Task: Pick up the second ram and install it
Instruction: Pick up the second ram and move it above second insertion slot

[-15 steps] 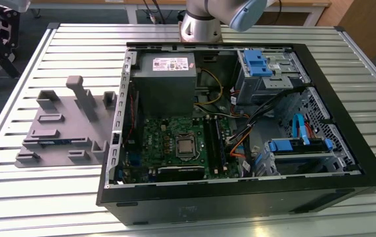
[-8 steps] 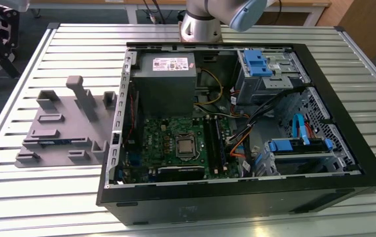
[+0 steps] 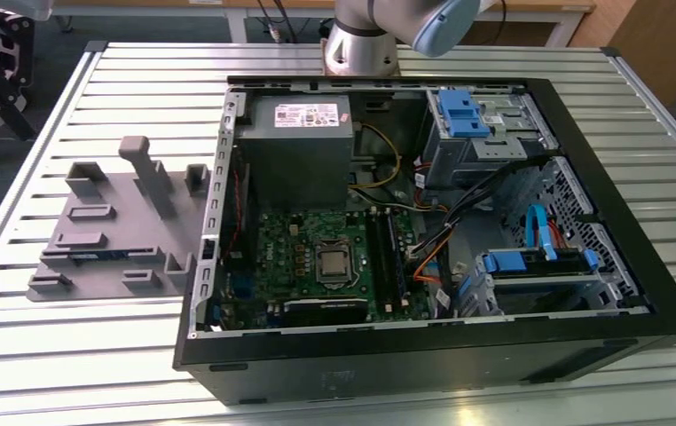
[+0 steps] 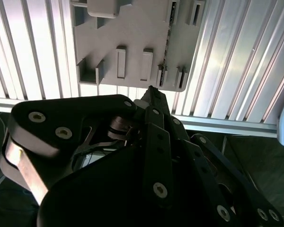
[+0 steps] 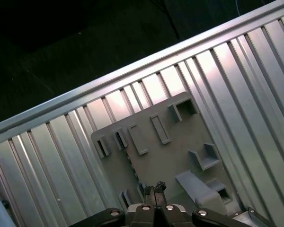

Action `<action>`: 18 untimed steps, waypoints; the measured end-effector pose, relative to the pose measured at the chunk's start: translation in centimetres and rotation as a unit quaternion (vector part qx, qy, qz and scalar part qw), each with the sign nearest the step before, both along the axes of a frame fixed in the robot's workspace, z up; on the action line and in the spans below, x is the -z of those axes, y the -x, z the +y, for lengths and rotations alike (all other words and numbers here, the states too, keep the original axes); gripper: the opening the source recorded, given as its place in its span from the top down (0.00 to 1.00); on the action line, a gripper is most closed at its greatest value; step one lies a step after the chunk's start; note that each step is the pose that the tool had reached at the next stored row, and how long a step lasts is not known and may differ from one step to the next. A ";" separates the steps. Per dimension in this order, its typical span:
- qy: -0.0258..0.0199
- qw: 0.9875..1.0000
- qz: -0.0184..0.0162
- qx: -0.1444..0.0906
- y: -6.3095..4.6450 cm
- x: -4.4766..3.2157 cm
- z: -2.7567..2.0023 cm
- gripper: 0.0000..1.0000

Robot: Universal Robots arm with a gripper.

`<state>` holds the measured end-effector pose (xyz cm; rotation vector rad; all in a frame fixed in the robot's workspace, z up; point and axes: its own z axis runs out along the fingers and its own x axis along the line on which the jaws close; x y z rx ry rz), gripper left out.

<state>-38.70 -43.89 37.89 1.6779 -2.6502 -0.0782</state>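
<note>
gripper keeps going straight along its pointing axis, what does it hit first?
Probably the grey fixture, close beside the second ram standing on edge in its slot; depth is unclear.

Premises present as a robotics laboratory or test workshop. The work surface is a ribbed aluminium-profile table [image 3: 66, 355], with the base of an industrial robot arm [image 3: 359, 49] standing at one edge. On the table lies an open desktop computer case [image 3: 433, 359], side panel off, with motherboard [image 3: 314, 257], power supply [image 3: 296, 133] and drive bays [image 3: 480, 124] exposed. Beside it sits a grey plastic fixture [image 3: 101, 231] with upright posts. A wood-topped desk [image 3: 528, 11] and trailing cables [image 3: 270, 18] stand behind the table.
</note>
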 end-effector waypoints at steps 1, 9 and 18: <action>0.000 1.000 0.000 -0.001 0.0 0.00 0.00 0.89; 0.000 1.000 0.000 -0.008 0.0 0.00 0.00 0.89; 0.000 1.000 0.000 -0.016 0.0 0.00 0.00 0.89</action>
